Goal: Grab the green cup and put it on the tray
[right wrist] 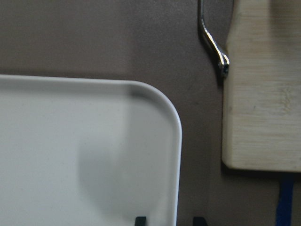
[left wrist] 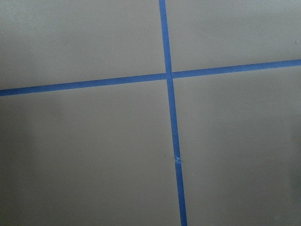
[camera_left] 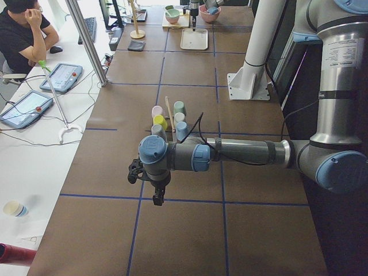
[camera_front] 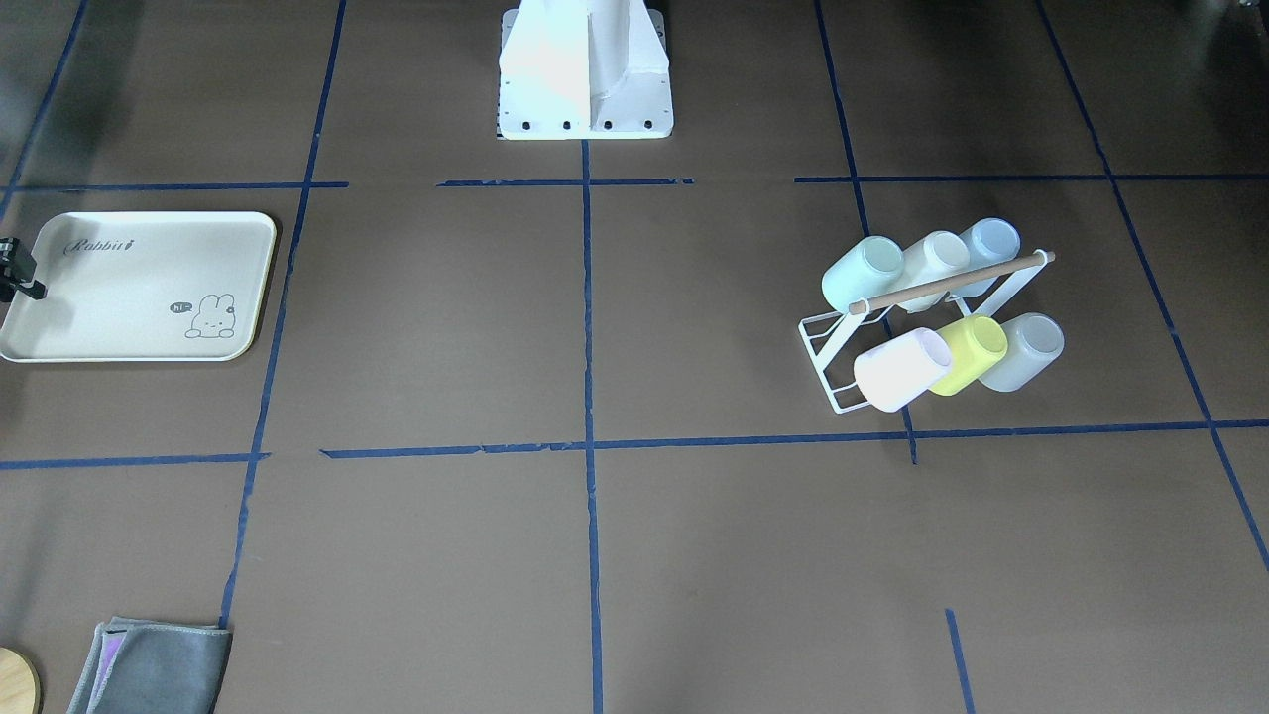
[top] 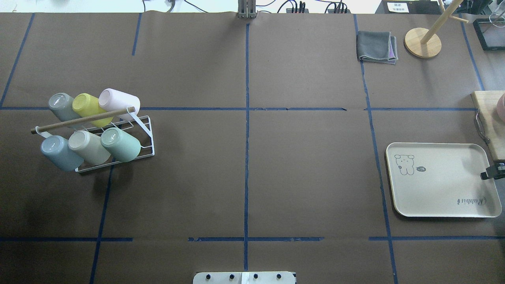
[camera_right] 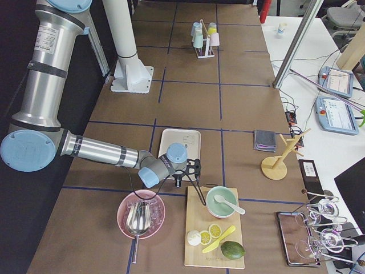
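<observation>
The green cup [top: 120, 144], a pale mint tumbler, lies tilted on the near row of a white wire rack [top: 146, 134] at the table's left. The cream tray [top: 442, 189] with the bunny drawing lies flat at the right with nothing on it. My right gripper [top: 491, 173] hangs over the tray's outer edge. In the right wrist view its fingertips [right wrist: 140, 219] stand apart on either side of the tray [right wrist: 70, 155] rim, open and holding nothing. My left gripper [camera_left: 156, 200] hangs over bare table beyond the rack, far from the cup. Whether it is open or shut I cannot tell.
Several other cups share the rack, among them a yellow-green cup [top: 88, 106] and a pale blue cup [top: 59, 152]. A grey cloth [top: 376, 47] and a wooden stand [top: 423, 42] sit far right. A wooden board [right wrist: 263, 94] lies just beyond the tray.
</observation>
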You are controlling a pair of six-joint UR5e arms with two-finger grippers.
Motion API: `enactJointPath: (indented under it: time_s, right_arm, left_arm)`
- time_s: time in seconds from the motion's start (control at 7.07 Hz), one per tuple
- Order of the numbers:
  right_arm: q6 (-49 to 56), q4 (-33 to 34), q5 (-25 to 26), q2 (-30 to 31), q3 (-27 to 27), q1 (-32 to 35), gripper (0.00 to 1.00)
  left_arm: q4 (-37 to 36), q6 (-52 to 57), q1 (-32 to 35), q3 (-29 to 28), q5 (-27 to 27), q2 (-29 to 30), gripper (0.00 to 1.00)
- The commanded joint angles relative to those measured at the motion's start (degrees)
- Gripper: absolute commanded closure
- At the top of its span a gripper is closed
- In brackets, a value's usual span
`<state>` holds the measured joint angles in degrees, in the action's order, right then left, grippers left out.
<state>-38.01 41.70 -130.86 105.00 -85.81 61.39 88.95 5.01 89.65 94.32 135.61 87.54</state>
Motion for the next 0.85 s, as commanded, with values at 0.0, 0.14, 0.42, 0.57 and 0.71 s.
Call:
enactJointPath:
  time_s: [0.0, 0.14, 0.42, 0.57, 0.71]
  right_arm:
    - [0.74, -0.39, -0.09, 0.99, -0.15, -0.13, 1.00]
    - [0.75, -2.13, 0.08, 1.95, -0.24, -0.04, 1.00]
    - [0.23, -3.20, -1.23, 2.32, -2.85, -0.04, 1.00]
    - [-0.65, -2.51, -2.98, 2.23, -6.53, -0.04, 1.00]
    - [-4.57, -2.07, -3.87, 1.36, -8.65, -0.30, 1.00]
  left_arm:
    - [0.00, 0.00, 0.00, 0.16, 0.00, 0.00, 0.00]
    - [-0.09, 0.00, 0.00, 0.17, 0.00, -0.09, 0.00]
    - [-0.09, 0.00, 0.00, 0.17, 0.00, -0.18, 0.00]
    - [-0.09, 0.00, 0.00, 0.25, 0.00, -0.18, 0.00]
    - [-0.09, 0.00, 0.00, 0.25, 0.09, -0.18, 0.00]
